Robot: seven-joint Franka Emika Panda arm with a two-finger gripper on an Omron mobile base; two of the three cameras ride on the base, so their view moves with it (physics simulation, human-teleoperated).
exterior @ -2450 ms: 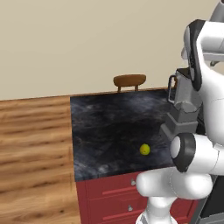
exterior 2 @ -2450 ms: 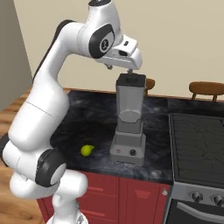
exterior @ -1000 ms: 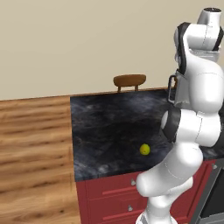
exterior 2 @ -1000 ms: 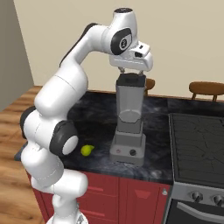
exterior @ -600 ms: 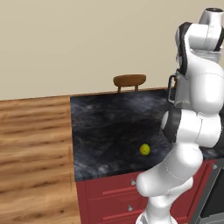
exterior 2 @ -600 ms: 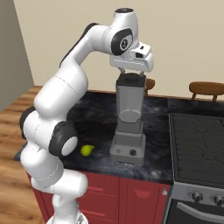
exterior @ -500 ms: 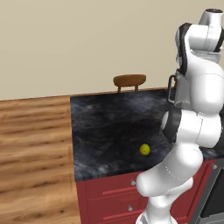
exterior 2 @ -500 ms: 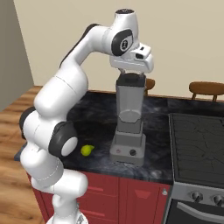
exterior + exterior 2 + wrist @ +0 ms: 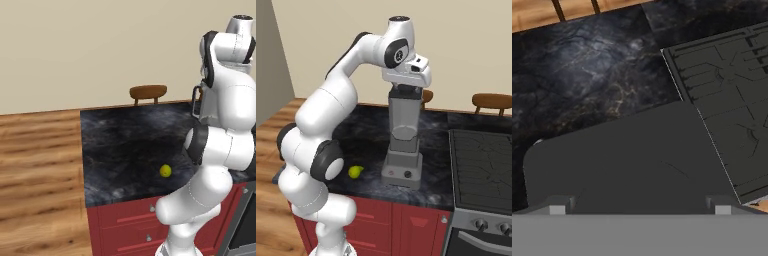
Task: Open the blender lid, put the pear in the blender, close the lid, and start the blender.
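The gripper sits on the lid atop the blender, its jaw state unclear; the pear lies near the counter's front edge.

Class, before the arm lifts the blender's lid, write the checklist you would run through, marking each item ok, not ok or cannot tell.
1. End effector directly above the grey blender: ok.
2. Flat dark grey square lid seated on the jar: ok.
3. Fingers closed on the lid: cannot tell.
4. Small yellow-green pear lying on the black marble counter, apart from the blender base: ok.
5. Blender standing upright beside the dark stovetop: ok.
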